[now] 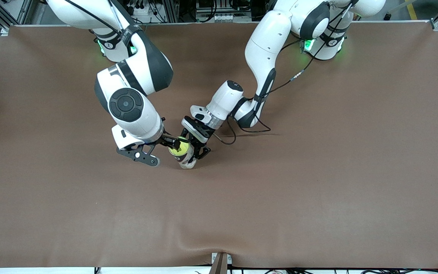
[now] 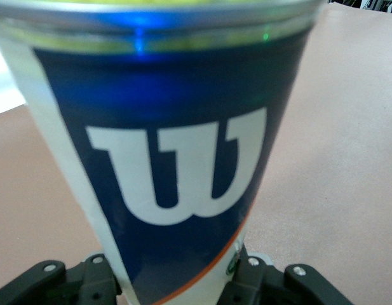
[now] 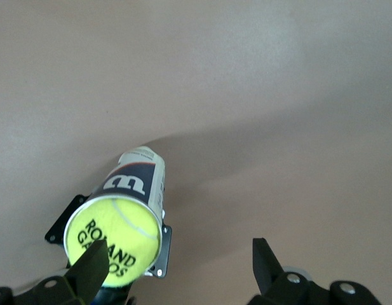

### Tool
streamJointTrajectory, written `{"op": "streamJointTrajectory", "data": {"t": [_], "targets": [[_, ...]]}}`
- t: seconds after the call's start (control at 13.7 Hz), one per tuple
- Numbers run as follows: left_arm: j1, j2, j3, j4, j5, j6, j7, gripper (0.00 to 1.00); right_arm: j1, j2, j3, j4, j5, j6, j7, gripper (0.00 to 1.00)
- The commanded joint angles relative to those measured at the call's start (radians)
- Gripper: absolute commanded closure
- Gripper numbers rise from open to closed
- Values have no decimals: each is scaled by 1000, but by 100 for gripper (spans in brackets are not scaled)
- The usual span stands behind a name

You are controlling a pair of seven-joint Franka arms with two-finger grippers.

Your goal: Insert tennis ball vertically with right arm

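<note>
A yellow tennis ball point(image 1: 178, 147) sits in the open mouth of a blue and white Wilson can point(image 1: 187, 159) that stands upright near the middle of the brown table. My left gripper point(image 1: 195, 147) is closed around the can; in the left wrist view the can point(image 2: 176, 159) fills the frame between the left gripper's point(image 2: 176, 283) fingers. My right gripper point(image 1: 171, 142) is open and empty, just above and beside the ball. In the right wrist view the ball point(image 3: 113, 238) and can point(image 3: 137, 181) lie below the right gripper point(image 3: 178, 254), close to one finger point(image 3: 91, 270).
The brown mat point(image 1: 318, 171) covers the whole table. The left arm's black cable point(image 1: 249, 129) loops down beside its wrist. A small bracket point(image 1: 221, 262) stands at the table edge nearest the front camera.
</note>
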Motion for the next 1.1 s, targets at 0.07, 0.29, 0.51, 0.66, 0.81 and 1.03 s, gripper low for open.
{"op": "streamJointTrajectory", "data": {"t": [0.07, 0.29, 0.51, 0.66, 0.81, 1.03], "targets": [[-7, 7, 15, 12, -9, -9, -1, 38, -25, -29, 14, 13, 24, -40, -21, 0], [-7, 7, 15, 12, -9, -9, -1, 38, -13, -22, 12, 5, 24, -37, -15, 0], [-7, 8, 15, 12, -9, -9, -1, 38, 1, -17, 12, -15, 14, -22, -15, 0], [-7, 8, 15, 12, -9, -9, -1, 38, 2, -8, 12, -50, 11, 30, -16, 0], [-7, 8, 15, 12, -9, -9, -1, 38, 1, -8, 11, -88, 7, 78, -16, 0], [-7, 8, 15, 12, -9, -9, -1, 38, 2, 0, 11, -113, -11, 119, -16, 0]]}}
